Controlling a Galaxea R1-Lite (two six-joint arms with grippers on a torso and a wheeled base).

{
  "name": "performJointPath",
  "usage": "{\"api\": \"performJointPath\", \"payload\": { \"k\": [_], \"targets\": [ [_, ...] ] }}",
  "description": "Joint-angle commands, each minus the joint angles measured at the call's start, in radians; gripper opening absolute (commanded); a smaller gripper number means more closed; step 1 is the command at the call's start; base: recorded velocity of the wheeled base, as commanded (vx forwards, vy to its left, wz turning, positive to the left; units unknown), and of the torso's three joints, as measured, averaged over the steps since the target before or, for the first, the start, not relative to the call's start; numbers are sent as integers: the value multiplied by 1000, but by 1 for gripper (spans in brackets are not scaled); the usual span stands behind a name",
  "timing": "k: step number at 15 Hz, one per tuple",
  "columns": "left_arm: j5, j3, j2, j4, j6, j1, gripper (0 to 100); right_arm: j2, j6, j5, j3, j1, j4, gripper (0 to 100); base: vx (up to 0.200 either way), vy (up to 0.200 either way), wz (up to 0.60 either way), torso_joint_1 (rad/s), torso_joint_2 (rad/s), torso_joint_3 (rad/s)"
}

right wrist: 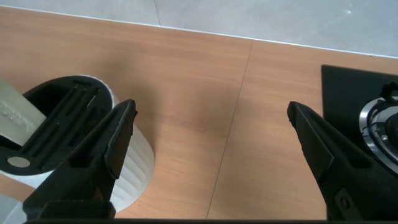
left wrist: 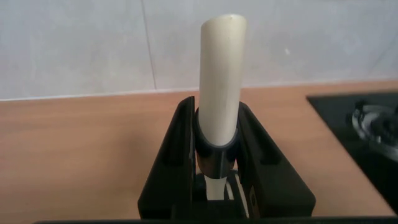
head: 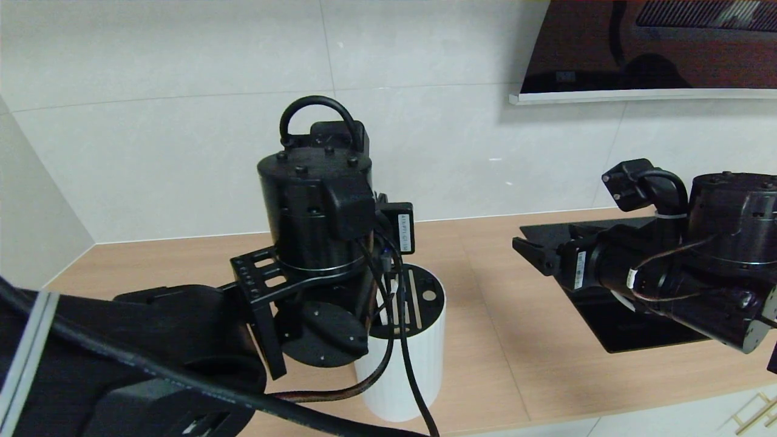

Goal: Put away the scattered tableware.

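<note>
Left claw (left wrist: 216, 124) clenched on cream handle (left wrist: 222, 68) — above white slotted holder (head: 413, 364), right claw (right wrist: 211, 112) spread wide over wooden counter (right wrist: 205, 68).

Light wooden countertop (head: 516, 352), running left to right below a wall of large pale tiles (head: 182, 121). Black glass cooktop (head: 619, 334) set into the wood on the right, toward the far edge, with a round metal burner (left wrist: 373, 124) on it. Dark glossy range hood (head: 637, 48) high on the far right wall. White cabinet front at the near right corner, with brass handles (head: 753, 413).
</note>
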Motion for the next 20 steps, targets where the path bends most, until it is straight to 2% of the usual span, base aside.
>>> {"api": "performJointPath", "payload": {
  "k": [1, 4, 9, 14, 20],
  "targets": [
    [0, 15, 16, 0, -3, -3, 0, 4, 0, 0, 0, 0, 0, 100, 0, 0, 0, 0, 0, 0],
    [0, 32, 28, 0, -8, -9, 0, 7, 0, 0, 0, 0, 0, 100, 0, 0, 0, 0, 0, 0],
    [-3, 106, 67, -14, -46, -9, 0, 10, -2, 0, 2, 3, 0, 100, 0, 0, 0, 0, 0, 0],
    [-3, 111, 104, -15, -60, -9, 0, 9, -2, -2, 3, 7, 0, 100, 0, 0, 0, 0, 0, 0],
    [-3, 117, 108, -15, -60, -9, 0, 10, -2, -2, 3, 7, 0, 100, 0, 0, 0, 0, 0, 0]
  ]
}}
